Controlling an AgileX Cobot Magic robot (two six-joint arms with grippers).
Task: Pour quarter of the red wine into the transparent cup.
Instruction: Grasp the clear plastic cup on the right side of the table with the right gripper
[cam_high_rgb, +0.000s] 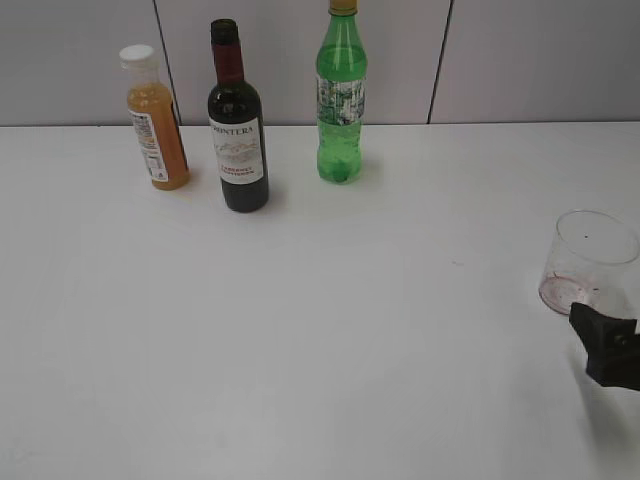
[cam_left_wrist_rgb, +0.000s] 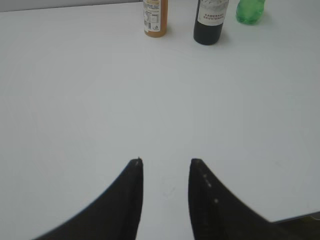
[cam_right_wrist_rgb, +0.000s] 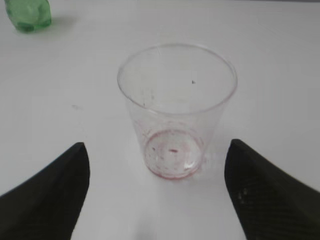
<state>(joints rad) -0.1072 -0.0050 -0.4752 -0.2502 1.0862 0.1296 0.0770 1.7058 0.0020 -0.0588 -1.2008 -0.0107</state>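
In the exterior view we see the red wine (cam_high_rgb: 237, 125) standing upright at about eleven o'clock on the white table (cam_high_rgb: 330, 330), its cap apparently still on, between the orange juice bottle (cam_high_rgb: 155, 118) on its left and the green soda bottle (cam_high_rgb: 341, 95) on its right. The transparent cup (cam_high_rgb: 590, 263) sits well apart from them at about three o'clock, near the table's right edge, with a reddish film in its base. Only a dark tip of the right gripper (cam_high_rgb: 606, 345) shows just below the cup; the left gripper is not visible here. We judge the long carry from bottle to cup as the main hazard: a tilted or swinging bottle could dribble wine on the way.

In the left wrist view the left gripper (cam_left_wrist_rgb: 165, 162) hovers over bare table with its fingers a narrow gap apart and nothing between them, the wine far off at one o'clock. That gap looks too slim for the bottle, so closing in without spreading could knock it into its neighbours.

In the right wrist view the right gripper (cam_right_wrist_rgb: 156, 155) is spread wide, the cup directly ahead at twelve o'clock, untouched. A light, thin-walled cup could tip or slide toward the edge if one finger arrives first, or buckle if squeezed hard.
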